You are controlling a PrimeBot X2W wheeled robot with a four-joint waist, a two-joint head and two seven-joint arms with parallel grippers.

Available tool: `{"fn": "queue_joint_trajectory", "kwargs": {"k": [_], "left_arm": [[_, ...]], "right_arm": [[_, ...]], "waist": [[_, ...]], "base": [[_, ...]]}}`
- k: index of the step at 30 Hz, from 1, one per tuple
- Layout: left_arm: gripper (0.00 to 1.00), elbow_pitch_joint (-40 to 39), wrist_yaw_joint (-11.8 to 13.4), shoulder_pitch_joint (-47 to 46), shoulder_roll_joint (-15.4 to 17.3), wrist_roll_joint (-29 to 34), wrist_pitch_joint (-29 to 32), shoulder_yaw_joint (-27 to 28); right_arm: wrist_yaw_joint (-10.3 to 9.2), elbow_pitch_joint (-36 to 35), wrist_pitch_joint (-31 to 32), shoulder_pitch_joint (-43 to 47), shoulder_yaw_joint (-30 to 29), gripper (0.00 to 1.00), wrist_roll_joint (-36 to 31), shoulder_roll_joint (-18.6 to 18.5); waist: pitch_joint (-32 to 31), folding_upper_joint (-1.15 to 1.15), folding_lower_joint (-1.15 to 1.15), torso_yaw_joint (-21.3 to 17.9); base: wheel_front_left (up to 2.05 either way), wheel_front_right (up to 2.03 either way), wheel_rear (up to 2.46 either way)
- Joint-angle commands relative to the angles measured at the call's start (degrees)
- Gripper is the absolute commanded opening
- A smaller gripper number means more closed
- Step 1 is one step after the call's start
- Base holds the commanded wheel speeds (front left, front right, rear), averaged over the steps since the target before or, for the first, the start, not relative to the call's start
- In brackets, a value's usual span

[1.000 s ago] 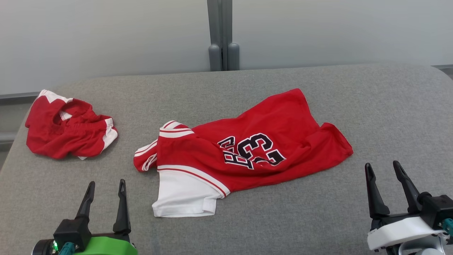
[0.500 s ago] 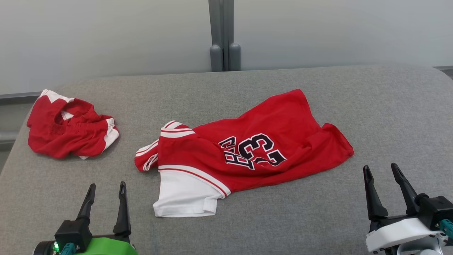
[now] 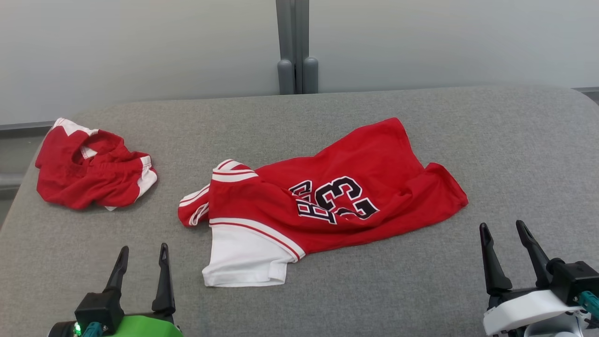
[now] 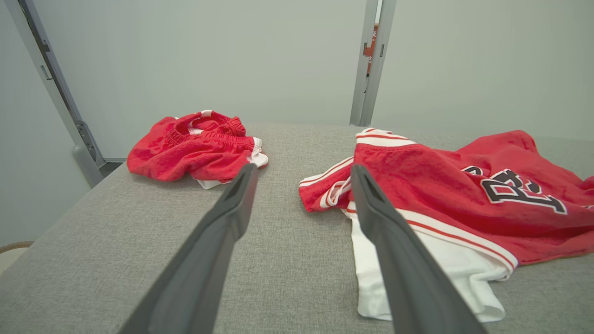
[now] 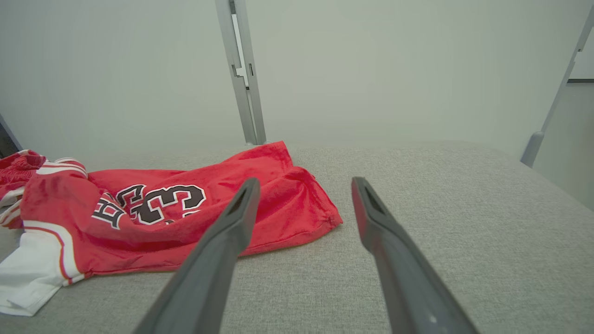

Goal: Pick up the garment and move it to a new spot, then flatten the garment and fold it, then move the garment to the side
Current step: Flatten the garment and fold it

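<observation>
While both tools hang wide open and empty at the bottom of the frame, the red shirt (image 3: 327, 201) lies rumpled across the middle of the desk (image 3: 514, 154), with its white sleeve toward the lower left, its hem out to the right and its number showing. The left tool (image 3: 143, 246) sits at the lower left, near that white sleeve but clear of it. The right tool (image 3: 501, 224) waits at the lower right, near the hem corner and also apart from it. Nothing touches cloth yet! Over at the left edge, the red shorts (image 3: 91, 175) lie in a heap, well apart from the shirt.

So this looks like the pick-up, barely begun. To do it well, each tool wants its own end: the left on the sleeve or shoulder seam, the right on the hem corner. Come in low with the fingers straddling a raised fold, because flat cloth on this fuzzy desk gives little to pinch. Close on one layer where possible, and lift both ends together so the shirt hangs open instead of bunching. Keep clear of the shorts.

Compared with a second ago, both tools sit a touch lower in the frame, and their fingers are just as wide. Shirt and shorts lie as they did, apart from a tiny shift of the whole picture, which is the camera moving.
</observation>
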Motion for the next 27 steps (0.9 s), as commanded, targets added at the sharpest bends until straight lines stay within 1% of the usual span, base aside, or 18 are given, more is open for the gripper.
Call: {"fn": "queue_joint_trajectory", "kwargs": {"k": [1,4,10,18,22,27], "left_arm": [[1.0,0.3,-0.2,0.7,0.1,-0.6,0.0,-0.3],[1.0,1.5,-0.3,0.4,0.1,-1.1,0.0,-1.4],[1.0,5.7,-0.6,-2.8,0.2,-1.3,0.0,-4.7],[1.0,13.5,-0.9,-8.3,0.2,-1.4,0.0,-10.4],[1.0,17.1,-1.0,-11.0,0.2,-2.7,0.0,-11.8],[1.0,20.7,-1.0,-13.5,0.2,-4.2,0.0,-12.9]], "right_arm": [[-0.06,0.6,-0.2,-0.5,-0.1,1.0,0.2,0.1],[-0.06,1.8,-0.2,-1.5,-0.1,1.0,0.3,0.2],[-0.07,6.8,-0.2,-6.4,0.6,1.0,0.3,-1.4],[-0.07,17.1,-0.2,-16.4,2.3,1.0,0.1,-3.5],[-0.07,23.2,-0.2,-21.2,3.2,1.0,0.5,-4.2],[-0.07,29.8,-0.2,-25.7,4.0,1.0,0.7,-4.2]], "waist": [[0.1,0.0,0.0,-0.1],[0.5,0.0,0.0,-0.3],[3.1,0.0,0.0,-0.7],[8.4,0.0,0.0,-0.8],[10.6,0.0,0.0,-0.6],[12.5,0.0,0.0,-0.5]], "base": [[0.0,0.0,0.0],[0.0,0.0,0.0],[0.0,0.0,0.0],[0.0,0.0,0.0],[0.0,0.0,0.0],[0.0,0.0,0.0]]}}
